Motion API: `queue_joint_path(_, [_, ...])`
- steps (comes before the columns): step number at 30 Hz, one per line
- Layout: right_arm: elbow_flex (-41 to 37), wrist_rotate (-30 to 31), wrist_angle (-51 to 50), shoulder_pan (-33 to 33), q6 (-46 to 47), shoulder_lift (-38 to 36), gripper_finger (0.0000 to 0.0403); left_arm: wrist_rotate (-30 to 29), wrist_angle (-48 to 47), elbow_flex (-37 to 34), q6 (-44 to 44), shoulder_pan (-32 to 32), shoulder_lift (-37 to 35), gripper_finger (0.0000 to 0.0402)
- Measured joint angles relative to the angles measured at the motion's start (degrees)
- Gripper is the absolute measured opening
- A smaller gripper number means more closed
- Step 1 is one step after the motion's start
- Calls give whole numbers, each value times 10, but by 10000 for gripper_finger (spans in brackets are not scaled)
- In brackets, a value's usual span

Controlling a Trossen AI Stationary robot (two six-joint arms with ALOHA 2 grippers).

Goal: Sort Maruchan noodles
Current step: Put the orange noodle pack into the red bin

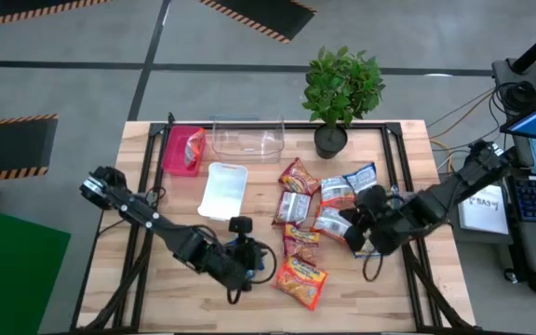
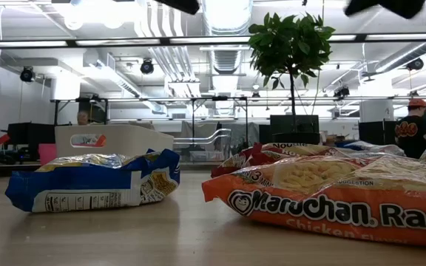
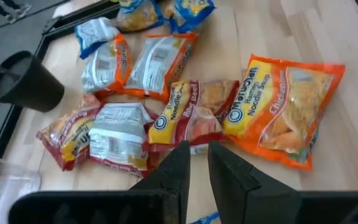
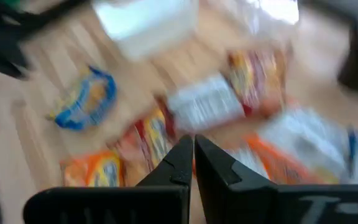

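Beside the orange packet (image 1: 301, 281), on its white-tray side — left tool (image 1: 247, 249), fingers nearly together with a narrow gap, grasping nothing. Right tool (image 1: 359, 223): clenched, empty, over the far edge of the noodle packets (image 1: 319, 209) from that orange packet. Packets lie loose in a cluster on the surface (image 1: 417, 149), between the orange packet and the potted plant (image 1: 341, 88). White tray (image 1: 223, 191), red tray (image 1: 182, 151) and clear tray (image 1: 247, 138) stand beyond the cluster.
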Motion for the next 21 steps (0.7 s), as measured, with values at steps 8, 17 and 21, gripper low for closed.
queue_joint_path(8, [-56,32,57,34,-120,52,9,86,-72,-39,-128,0,-79,40])
queue_joint_path(17, [-53,-108,-227,7,161,8,9,122,-5,-40,-118,7,-114,40])
queue_joint_path(21, [-62,-47,-198,2,166,-8,9,89,107,-61,6,10,-97,40])
